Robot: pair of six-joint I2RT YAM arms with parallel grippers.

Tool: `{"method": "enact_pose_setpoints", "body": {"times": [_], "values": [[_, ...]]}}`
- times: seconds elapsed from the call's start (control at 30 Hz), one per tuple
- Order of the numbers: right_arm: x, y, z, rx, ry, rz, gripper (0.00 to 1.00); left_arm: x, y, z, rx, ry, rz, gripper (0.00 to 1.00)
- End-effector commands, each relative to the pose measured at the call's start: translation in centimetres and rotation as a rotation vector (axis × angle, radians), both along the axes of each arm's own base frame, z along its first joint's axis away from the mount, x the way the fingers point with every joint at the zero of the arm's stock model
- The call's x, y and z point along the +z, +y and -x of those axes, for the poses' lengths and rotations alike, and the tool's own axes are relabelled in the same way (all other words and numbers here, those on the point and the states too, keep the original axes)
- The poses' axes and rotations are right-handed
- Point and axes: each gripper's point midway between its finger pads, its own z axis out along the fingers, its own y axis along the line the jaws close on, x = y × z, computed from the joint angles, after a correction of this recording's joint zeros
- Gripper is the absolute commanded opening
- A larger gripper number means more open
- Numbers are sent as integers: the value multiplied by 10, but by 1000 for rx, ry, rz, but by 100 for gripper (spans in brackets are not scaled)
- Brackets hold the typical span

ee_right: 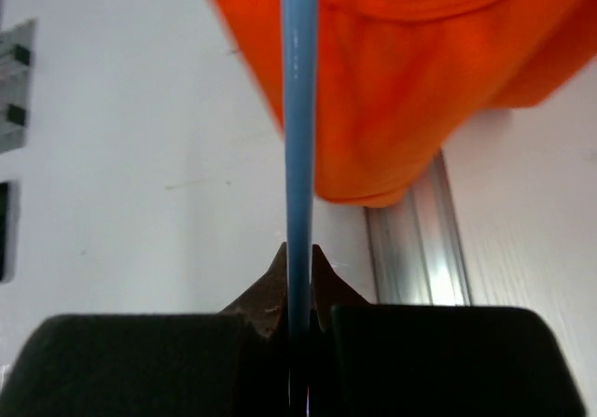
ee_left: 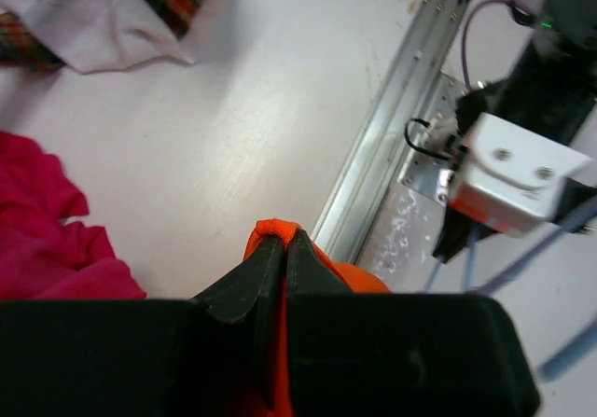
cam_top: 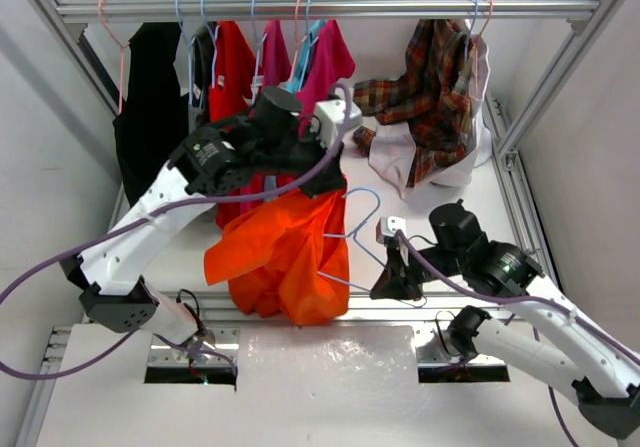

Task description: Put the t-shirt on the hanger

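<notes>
We see the left gripper point(cam_top: 322, 185) raised near the middle of the top view, its jaws pressed fully together on a fold of the orange t-shirt point(cam_top: 285, 257). The shirt hangs from that pinch in a crumpled bunch, and its lower end is over the table's near edge. In the left wrist view only a small peak of orange cloth point(ee_left: 276, 229) shows between the dark fingertips point(ee_left: 259, 266).

The right gripper point(cam_top: 392, 285) sits lower and to the right of the shirt, clamped tight on the pale blue hanger point(cam_top: 360, 235). In the right wrist view the hanger's thin blue bar point(ee_right: 298, 109) runs straight up from the closed fingertips point(ee_right: 322, 272), with the orange t-shirt point(ee_right: 420, 81) filling the upper right behind it. From above, the hanger's hook curves just right of the shirt's top; we cannot tell whether wire and cloth touch.

Across the top of the frame a metal rail point(cam_top: 400, 7) carries a black garment point(cam_top: 150, 117), a red shirt point(cam_top: 235, 67), a magenta-pink shirt point(cam_top: 328, 62) and a plaid shirt point(cam_top: 430, 87).
</notes>
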Motion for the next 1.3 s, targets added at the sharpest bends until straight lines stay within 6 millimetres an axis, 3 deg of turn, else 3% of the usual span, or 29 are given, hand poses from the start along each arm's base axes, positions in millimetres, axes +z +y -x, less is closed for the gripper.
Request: {"method": "enact_pose_setpoints", "body": {"times": [0.0, 0.03, 0.07, 0.1, 0.2, 0.23, 0.3, 0.33, 0.43, 0.57, 0.73, 0.8, 0.83, 0.9, 0.97, 1.0, 1.03, 1.1, 1.13, 1.17, 1.2, 1.27], "values": [[17, -2, -18, -67, -100, 5, 0, 25, -24, 31, -185, -77, 76, 0], [11, -7, -32, -149, -134, 47, 0, 21, -27, 37, -216, -83, 70, 0], [1, -22, -57, -349, -142, 113, 0, 26, -26, 46, -247, -100, 85, 0], [1, -23, -59, -370, -139, 120, 0, 27, -25, 47, -243, -109, 91, 0], [-5, -30, -41, -359, -92, 97, 0, 35, -15, 51, -247, -169, 113, 0], [1, -39, -32, -385, -96, 65, 0, 36, -9, 56, -262, -192, 116, 0], [12, -51, -41, -513, -112, 38, 0, 35, -3, 53, -236, -212, 108, 0], [26, -51, -38, -504, -116, 9, 0, 34, -3, 51, -226, -219, 101, 0], [39, -35, -5, -281, -67, -31, 0, 23, -1, 44, -210, -232, 62, 0], [35, -34, 41, -7, 26, -5, 0, 19, -2, 38, -213, -262, 36, 0], [30, -33, 43, 30, 98, 64, 0, 31, -13, 36, -274, -291, 37, 0], [38, -28, 46, 96, 87, 37, 0, 32, -24, 50, -386, -274, 64, 0], [43, -21, 43, 117, 77, 14, 0, 20, -33, 50, -429, -231, 46, 0], [56, -14, 39, 154, 14, -47, 0, 22, -43, 64, -529, -200, 76, 0], [75, -5, 26, 137, -97, -122, 0, 7, -55, 71, -583, -145, 58, 0], [77, -4, 11, 67, -150, -121, 0, 3, -57, 72, -590, -135, 51, 0], [93, 0, 2, 29, -240, -191, 0, 1, -57, 73, -599, -133, 50, 0], [93, 1, -13, -47, -295, -207, 0, -1, -55, 75, -603, -136, 53, 0], [95, 1, -19, -76, -327, -221, 0, 9, -51, 77, -590, -163, 76, 1], [97, -1, -32, -141, -366, -221, 0, 13, -49, 73, -558, -183, 74, 12], [90, -1, -39, -178, -355, -205, 0, 21, -48, 70, -525, -200, 92, 16], [80, -4, -57, -277, -342, -156, 0, 42, -37, 61, -428, -267, 112, 18]]}}
